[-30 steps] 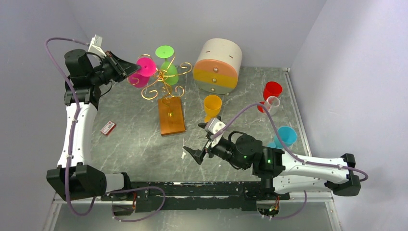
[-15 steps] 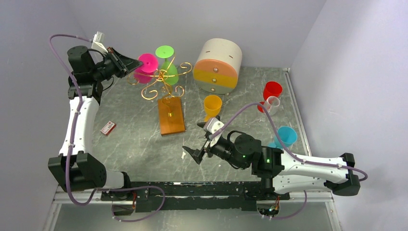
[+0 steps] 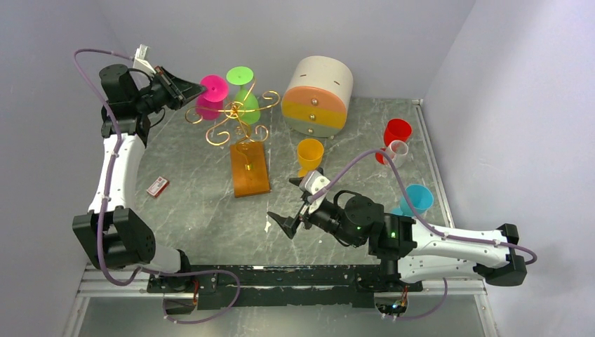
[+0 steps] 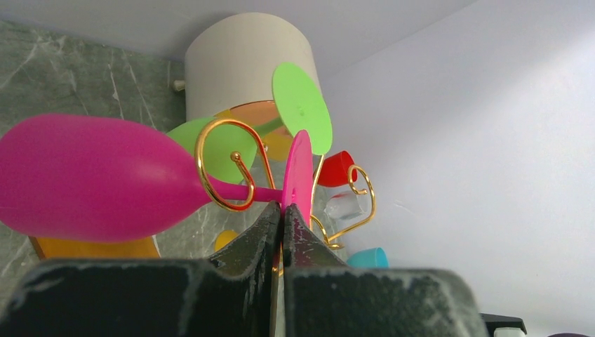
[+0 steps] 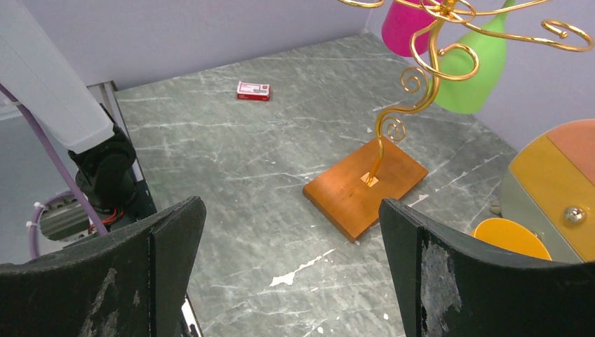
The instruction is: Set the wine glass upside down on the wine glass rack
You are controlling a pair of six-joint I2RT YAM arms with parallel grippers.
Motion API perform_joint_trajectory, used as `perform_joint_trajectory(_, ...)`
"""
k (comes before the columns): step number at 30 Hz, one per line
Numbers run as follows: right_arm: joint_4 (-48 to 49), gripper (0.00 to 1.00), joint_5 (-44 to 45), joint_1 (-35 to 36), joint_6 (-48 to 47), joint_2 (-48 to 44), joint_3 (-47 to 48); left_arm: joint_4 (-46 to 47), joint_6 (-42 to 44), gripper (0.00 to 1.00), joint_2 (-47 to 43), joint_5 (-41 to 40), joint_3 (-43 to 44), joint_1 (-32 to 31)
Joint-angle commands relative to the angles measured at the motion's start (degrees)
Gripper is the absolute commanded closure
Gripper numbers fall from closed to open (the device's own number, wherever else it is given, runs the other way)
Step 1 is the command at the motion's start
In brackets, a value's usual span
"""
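Now the pink wine glass (image 4: 91, 179) hangs bowl-down, stem threaded through a curl of the gold wine glass rack (image 4: 210, 165), foot rim pinched in the clenched left claw (image 4: 282, 210), which should release gently once the foot rests on the wire; right claw (image 3: 284, 226) gapes, empty.

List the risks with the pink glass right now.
The left pincer pinches only the thin foot edge of the pink glass, so it may slip out. Its stem sits in one scroll of the rack, and pushing could tip that thin-stemmed rack. The green glass hangs close, so they may knock.
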Motion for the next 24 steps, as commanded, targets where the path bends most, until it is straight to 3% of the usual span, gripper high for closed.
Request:
perform_joint_trajectory(1, 0.69, 0.00, 0.64, 0.26, -0.44, -0.34, 1.39, 3.62, -0.34, 0.93, 0.84, 1.66, 2.75, 0.48)
perform_joint_trajectory(24, 0.38, 0.00, 0.69, 0.28, -1.89, -1.52, 2.10, 8.23, -3.43, 0.93, 5.02, 1.46, 4.87, 1.52)
